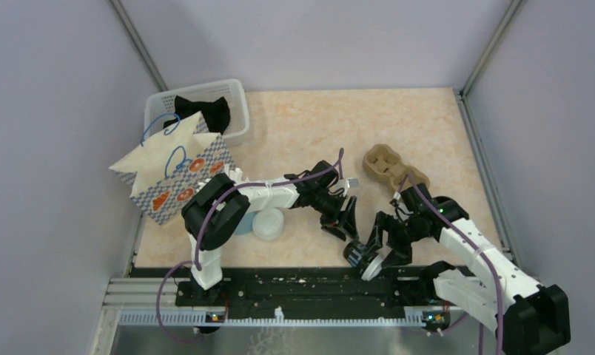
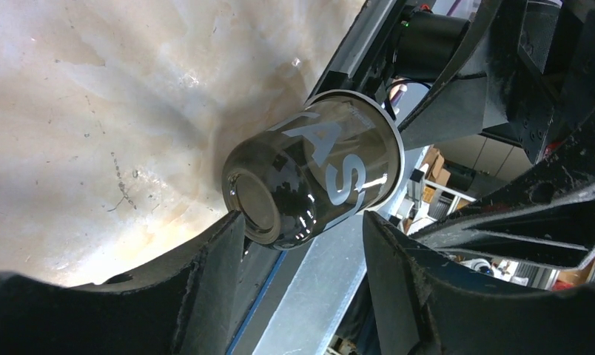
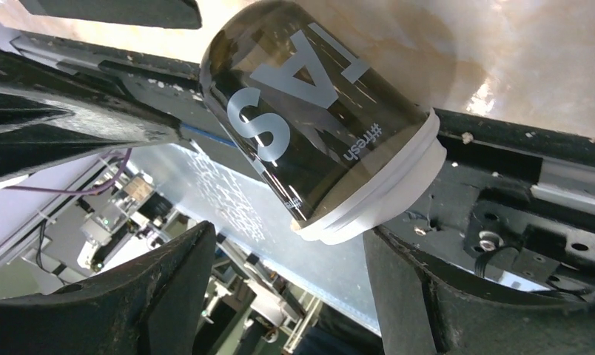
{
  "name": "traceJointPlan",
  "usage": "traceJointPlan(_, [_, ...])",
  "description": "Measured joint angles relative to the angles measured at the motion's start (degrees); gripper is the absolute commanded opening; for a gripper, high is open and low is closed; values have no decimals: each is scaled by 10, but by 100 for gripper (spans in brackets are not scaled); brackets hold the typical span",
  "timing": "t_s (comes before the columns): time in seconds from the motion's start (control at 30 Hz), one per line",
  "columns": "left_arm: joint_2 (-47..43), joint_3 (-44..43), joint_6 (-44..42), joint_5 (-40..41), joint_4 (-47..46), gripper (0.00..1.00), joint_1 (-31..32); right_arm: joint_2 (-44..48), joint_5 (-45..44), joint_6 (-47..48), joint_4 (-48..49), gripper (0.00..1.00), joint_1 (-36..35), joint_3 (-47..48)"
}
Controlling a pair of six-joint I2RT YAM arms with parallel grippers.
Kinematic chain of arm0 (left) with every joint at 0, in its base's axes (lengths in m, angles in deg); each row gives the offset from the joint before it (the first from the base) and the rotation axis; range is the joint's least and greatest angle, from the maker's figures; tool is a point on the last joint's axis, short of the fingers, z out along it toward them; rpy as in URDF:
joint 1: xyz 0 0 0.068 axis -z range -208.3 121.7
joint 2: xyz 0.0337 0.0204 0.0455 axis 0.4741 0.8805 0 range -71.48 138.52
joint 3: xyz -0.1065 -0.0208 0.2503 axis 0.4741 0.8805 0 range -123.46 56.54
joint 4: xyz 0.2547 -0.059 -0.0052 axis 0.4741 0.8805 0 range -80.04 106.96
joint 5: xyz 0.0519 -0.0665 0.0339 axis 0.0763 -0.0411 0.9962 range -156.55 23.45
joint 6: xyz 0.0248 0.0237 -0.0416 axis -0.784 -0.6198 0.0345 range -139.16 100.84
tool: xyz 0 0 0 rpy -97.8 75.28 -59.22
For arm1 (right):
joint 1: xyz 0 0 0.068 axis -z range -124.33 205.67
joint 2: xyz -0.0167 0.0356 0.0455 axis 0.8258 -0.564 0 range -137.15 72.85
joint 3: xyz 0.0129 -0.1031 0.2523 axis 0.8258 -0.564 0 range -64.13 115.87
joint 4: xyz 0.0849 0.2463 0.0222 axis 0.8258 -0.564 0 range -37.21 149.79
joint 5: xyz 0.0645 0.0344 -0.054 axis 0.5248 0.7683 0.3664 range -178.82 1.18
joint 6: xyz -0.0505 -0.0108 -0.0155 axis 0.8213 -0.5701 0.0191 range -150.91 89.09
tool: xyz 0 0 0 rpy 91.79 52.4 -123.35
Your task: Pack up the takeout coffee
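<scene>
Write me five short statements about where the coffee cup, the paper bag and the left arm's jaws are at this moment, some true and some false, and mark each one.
1. The takeout coffee lies on its side near the near edge of the table. True.
2. Its lid is off. False: the white lid is on the cup.
3. The cup sits in the cardboard carrier. False: the carrier lies apart from it, farther back.
4. The paper bag stands next to the white basket. True.
5. The left gripper has shut jaws. False: they stand open, one on each side of the cup's base.
</scene>
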Motion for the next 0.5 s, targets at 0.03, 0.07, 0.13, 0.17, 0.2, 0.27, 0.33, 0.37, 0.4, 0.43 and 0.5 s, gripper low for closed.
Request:
traceJointPlan(0.03, [0, 0, 0, 0, 1, 62, 0, -2, 0, -4, 7, 73, -3, 0])
traceJointPlan(0.07, [0, 0, 0, 0, 2, 61, 0, -5, 2, -8, 16, 73, -5, 0])
traceJointPlan(0.13, [0, 0, -2, 0, 4, 57, 0, -11, 3, -15, 28, 73, -10, 0])
traceJointPlan(0.17, [0, 0, -4, 1, 4, 55, 0, -13, 4, -19, 33, 73, -11, 0])
traceJointPlan(0.2, [0, 1, -5, 2, 6, 54, 0, -13, 4, -23, 37, 73, -11, 0])
traceJointPlan(0.27, [0, 3, -10, 4, 8, 51, 0, -13, 5, -31, 46, 73, -11, 0])
traceJointPlan(0.33, [0, 10, -13, 8, 10, 51, 0, -13, 9, -43, 59, 73, -11, 0])
traceJointPlan(0.37, [0, 14, -14, 10, 12, 53, 0, -13, 11, -49, 66, 73, -11, 0])
traceJointPlan(0.4, [0, 19, -14, 13, 13, 54, 0, -13, 11, -53, 71, 74, -11, 0])
traceJointPlan(0.43, [-2, 25, -14, 13, 13, 55, -1, -14, 11, -59, 76, 74, -11, 0])
traceJointPlan(0.5, [-9, 34, -14, 16, 13, 57, -5, -17, 9, -69, 87, 74, -11, 2])
